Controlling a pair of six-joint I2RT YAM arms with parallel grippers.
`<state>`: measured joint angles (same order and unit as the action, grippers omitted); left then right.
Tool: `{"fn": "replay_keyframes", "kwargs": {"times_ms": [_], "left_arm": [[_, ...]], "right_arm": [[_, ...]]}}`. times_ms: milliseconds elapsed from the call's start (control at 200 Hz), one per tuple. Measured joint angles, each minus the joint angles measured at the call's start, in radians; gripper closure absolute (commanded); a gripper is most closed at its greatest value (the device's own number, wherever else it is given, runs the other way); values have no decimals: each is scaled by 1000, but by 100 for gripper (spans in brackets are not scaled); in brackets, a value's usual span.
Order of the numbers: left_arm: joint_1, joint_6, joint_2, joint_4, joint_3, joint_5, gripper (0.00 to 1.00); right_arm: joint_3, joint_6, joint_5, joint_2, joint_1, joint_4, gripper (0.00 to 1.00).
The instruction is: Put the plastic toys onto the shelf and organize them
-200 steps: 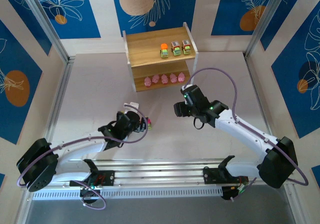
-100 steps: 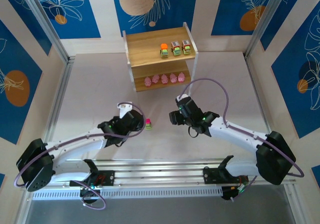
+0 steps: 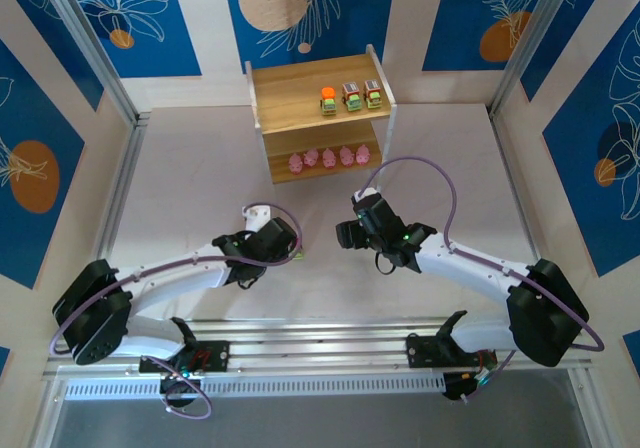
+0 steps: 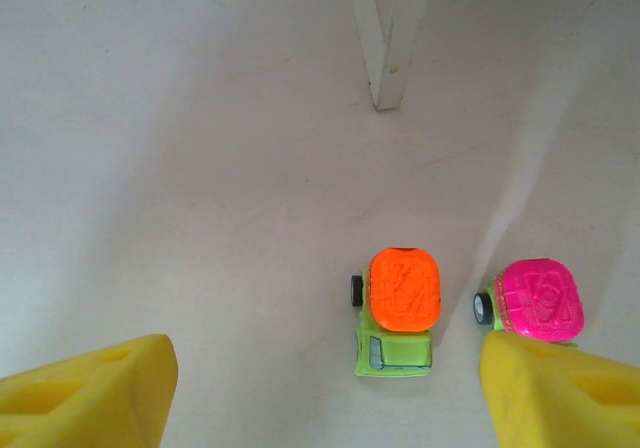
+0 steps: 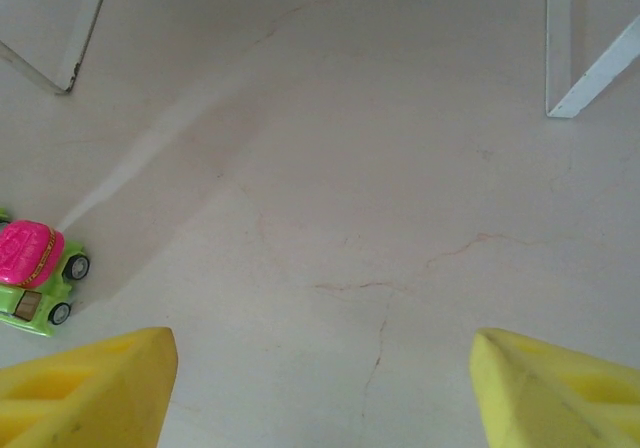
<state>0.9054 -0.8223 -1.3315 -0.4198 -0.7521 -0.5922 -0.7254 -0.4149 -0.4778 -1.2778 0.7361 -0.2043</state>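
Observation:
The wooden shelf (image 3: 300,114) stands at the back, with three toy cars (image 3: 351,97) on its top tier and several pink blob toys (image 3: 327,157) in a row on the lower tier. Two more cars sit on the table: an orange-topped green car (image 4: 398,313) and a magenta-topped one (image 4: 535,303). My left gripper (image 4: 325,393) is open above them; the orange car lies between its yellow fingers (image 4: 90,393), near the right one. The magenta car (image 5: 35,273) stands just outside that finger. My right gripper (image 5: 320,388) is open over bare table.
White shelf legs (image 4: 385,38) stand just beyond the two cars, and another leg (image 5: 575,68) lies ahead of the right gripper. The two gripper heads (image 3: 292,250) (image 3: 343,234) are close together in front of the shelf. Blue patterned walls enclose the table.
The left gripper has moved only slightly above the two loose cars and its jaws narrowed a little. The right gripper has pulled back from the shelf toward the near left.

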Motion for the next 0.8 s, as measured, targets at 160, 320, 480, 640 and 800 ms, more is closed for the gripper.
{"fn": "replay_keyframes", "kwargs": {"times_ms": [160, 320, 480, 640, 800], "left_arm": [[-2, 1, -44, -7, -15, 13, 25], [-2, 1, -80, 0, -16, 32, 25], [-5, 1, -98, 18, -16, 41, 26], [-10, 1, -115, 27, -18, 42, 27], [-14, 5, -139, 40, -26, 51, 33]], "right_arm": [[0, -4, 6, 0, -5, 0, 8], [0, -11, 8, 0, -6, -1, 7], [0, -11, 7, 0, -11, -1, 0], [0, -14, 8, 0, -17, -1, 1], [0, -14, 8, 0, -19, -1, 0]]}}
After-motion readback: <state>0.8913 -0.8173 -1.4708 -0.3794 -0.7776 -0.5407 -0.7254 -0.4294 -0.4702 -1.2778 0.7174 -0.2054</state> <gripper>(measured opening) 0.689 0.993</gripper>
